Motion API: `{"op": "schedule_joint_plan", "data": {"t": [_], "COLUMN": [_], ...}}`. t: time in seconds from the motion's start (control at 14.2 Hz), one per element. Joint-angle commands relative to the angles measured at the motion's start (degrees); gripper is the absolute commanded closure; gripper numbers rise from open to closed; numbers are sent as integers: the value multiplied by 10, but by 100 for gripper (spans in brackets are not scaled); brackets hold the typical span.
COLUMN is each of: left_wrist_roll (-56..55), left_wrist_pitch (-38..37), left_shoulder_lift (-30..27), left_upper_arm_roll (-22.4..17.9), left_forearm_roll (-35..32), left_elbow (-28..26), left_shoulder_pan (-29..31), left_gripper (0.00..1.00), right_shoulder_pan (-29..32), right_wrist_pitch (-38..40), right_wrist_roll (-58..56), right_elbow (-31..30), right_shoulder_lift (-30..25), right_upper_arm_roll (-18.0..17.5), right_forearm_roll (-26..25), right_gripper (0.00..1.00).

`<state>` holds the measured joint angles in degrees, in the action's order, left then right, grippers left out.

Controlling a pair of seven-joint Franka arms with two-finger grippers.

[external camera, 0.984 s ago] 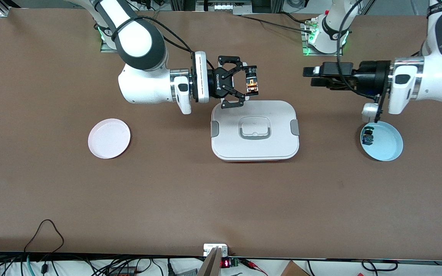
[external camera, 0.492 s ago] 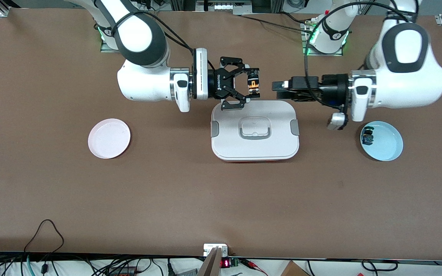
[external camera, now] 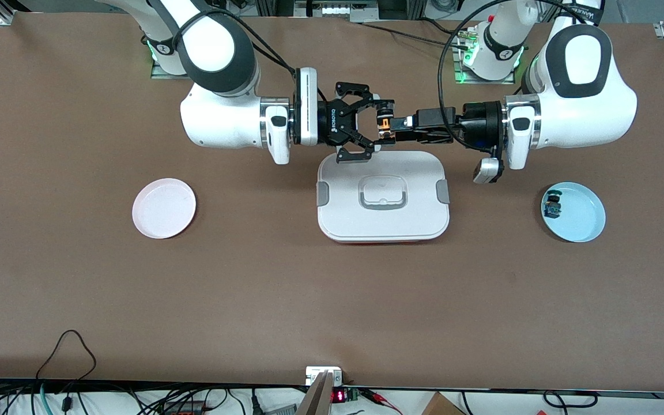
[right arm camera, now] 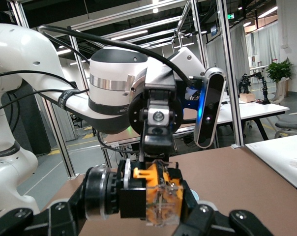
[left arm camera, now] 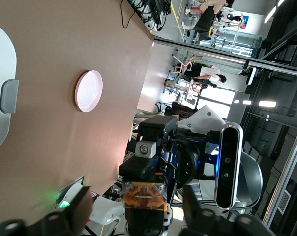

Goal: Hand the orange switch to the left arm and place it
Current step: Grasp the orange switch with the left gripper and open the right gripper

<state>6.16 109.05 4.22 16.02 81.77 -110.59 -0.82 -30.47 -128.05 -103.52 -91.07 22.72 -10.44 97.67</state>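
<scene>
Because the handover has to clear the box, the right gripper (external camera: 375, 124) holds the orange switch (external camera: 387, 122) up in the air, its fingers pinching the black end and the far end of the orange body so it lies across the gripper. The left gripper (external camera: 404, 122) meets it head-on. In the left wrist view its fingers (left arm camera: 82, 205) stand spread on either side of the switch (left arm camera: 144, 194), so I judge it has not yet clamped.

Both tools hang over the edge of the box (external camera: 383, 196) that lies farther from the front camera. The pink plate (external camera: 164, 208) sits well off toward the right arm's end. The blue plate (external camera: 588, 222), with a small blue-and-black component (external camera: 552, 206) on it, sits toward the left arm's end.

White lettering on the right gripper's body appears to read ROBOTIQ. No other writing is legible.
</scene>
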Motion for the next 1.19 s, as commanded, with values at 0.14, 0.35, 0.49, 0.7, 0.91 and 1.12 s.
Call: {"op": "schedule_joint_plan", "data": {"t": [0.14, 0.35, 0.49, 0.7, 0.91, 1.12], "left_wrist_roll": [20, 33, 35, 35, 35, 36], "left_wrist_pitch": [9, 7, 6, 5, 4, -1], "left_shoulder_lift": [-17, -17, -17, -17, -18, -18], "left_upper_arm_roll": [13, 14, 13, 13, 13, 13], "left_forearm_roll": [19, 19, 19, 19, 19, 18], "left_elbow": [-16, -16, -16, -16, -16, -16], "left_shoulder_pan": [6, 11, 13, 13, 13, 14], "left_gripper": [36, 62, 73, 77, 79, 79], "right_shoulder_pan": [-20, -21, -21, -21, -21, -14], "right_wrist_pitch": [-34, -34, -34, -32, -29, -29], "right_wrist_roll": [-5, -5, -5, -1, 31, 36], "right_elbow": [10, 10, 10, 10, 7, 5], "right_shoulder_lift": [3, 3, 3, 3, 2, 0], "right_upper_arm_roll": [2, 2, 2, 2, 2, 3], "right_forearm_roll": [12, 13, 12, 15, 26, 26], "right_gripper": [99, 99, 99, 71, 0, 0]}}
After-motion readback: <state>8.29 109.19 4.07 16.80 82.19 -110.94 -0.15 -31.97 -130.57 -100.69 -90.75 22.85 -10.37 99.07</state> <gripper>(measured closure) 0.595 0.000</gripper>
